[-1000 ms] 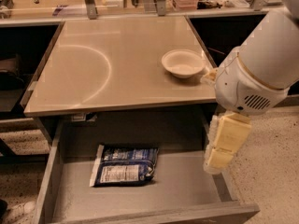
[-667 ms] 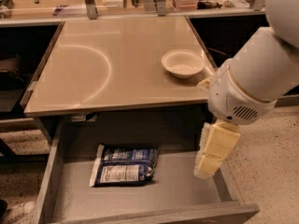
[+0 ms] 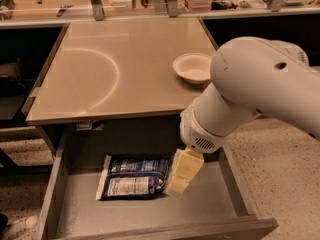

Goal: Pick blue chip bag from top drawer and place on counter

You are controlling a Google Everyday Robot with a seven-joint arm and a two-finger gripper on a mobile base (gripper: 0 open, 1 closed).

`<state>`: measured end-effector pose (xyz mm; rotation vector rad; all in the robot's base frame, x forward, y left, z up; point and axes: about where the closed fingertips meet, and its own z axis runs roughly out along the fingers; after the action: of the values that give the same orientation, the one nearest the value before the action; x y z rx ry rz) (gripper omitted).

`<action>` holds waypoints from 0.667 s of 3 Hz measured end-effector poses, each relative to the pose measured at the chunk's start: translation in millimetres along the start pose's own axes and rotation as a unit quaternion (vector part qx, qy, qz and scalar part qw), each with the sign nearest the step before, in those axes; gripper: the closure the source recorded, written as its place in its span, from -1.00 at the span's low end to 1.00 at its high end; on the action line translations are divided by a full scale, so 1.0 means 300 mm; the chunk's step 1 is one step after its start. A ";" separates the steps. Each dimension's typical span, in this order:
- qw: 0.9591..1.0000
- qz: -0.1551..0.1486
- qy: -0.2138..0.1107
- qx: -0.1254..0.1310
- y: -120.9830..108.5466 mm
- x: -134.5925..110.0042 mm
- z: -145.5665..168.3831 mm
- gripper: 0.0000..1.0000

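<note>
Pincer [image 3: 178,184] is shifting leftward, now hanging just beside the blue chip bag [image 3: 132,178] lying flat in the top drawer [image 3: 210,206]; fingers apart. Approach is proceeding; next move calls for descending onto the bag's right edge

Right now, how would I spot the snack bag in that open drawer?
Under the front edge of the big tan counter, the grey top drawer stands open. On its floor lies the blue chip bag, with the robot's cream pincer hanging close by its right end. It is the only loose item there: dark blue foil with a white label panel.
</note>
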<state>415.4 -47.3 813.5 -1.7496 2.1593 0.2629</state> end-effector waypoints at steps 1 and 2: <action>1.000 0.001 0.000 0.000 0.000 -0.001 0.001 -1.00; 1.000 0.005 -0.022 -0.019 0.035 -0.027 0.075 -1.00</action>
<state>410.0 -29.5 795.1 -1.7379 2.1454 0.3423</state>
